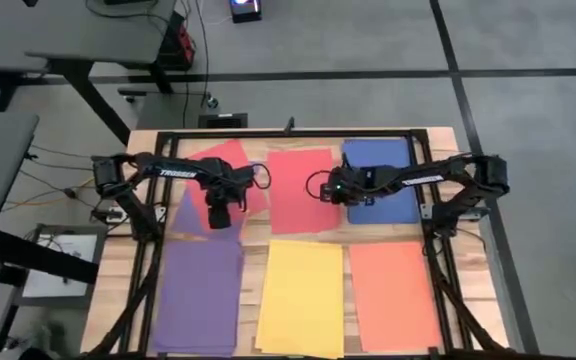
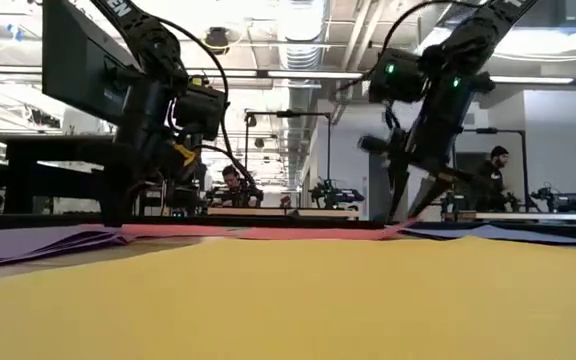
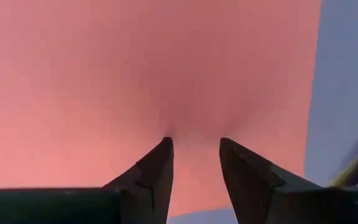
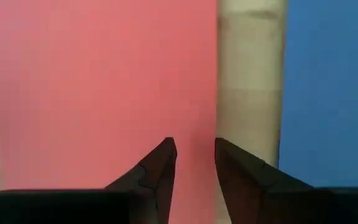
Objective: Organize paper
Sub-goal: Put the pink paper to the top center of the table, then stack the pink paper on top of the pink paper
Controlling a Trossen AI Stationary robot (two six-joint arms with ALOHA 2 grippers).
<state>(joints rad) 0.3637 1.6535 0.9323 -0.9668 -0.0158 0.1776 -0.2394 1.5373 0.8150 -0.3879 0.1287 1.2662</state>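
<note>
Sheets of paper lie flat on the table: a tilted red one (image 1: 230, 163) far left, a red one (image 1: 301, 190) far middle, blue (image 1: 388, 180) far right, purple (image 1: 200, 290), yellow (image 1: 303, 295) and orange (image 1: 393, 295) along the near side. My left gripper (image 1: 218, 215) points down at the tilted red sheet (image 3: 166, 74) near its near edge, its fingers slightly apart. My right gripper (image 1: 330, 188) points down over the middle red sheet's right edge (image 4: 207, 93), its fingers also slightly apart, beside a strip of bare wood (image 4: 250, 87) and the blue sheet (image 4: 328, 87). My left gripper sets both fingertips (image 3: 165, 144) on the tilted red sheet close to its near edge (image 3: 194, 134), from above, pointing down. The paper shows a shaded dimple between the tips. The sheet lies on the table. My right gripper stands over the middle red sheet's right edge (image 4: 194, 146); whether its tips touch the paper, I cannot tell.
A black frame (image 1: 288, 135) runs along the table's far edge and down both sides. The purple sheet's far end (image 3: 347, 93) lies right beside the left gripper. In the low view a red edge (image 2: 418, 208) slants up below the right arm. People sit in the room beyond.
</note>
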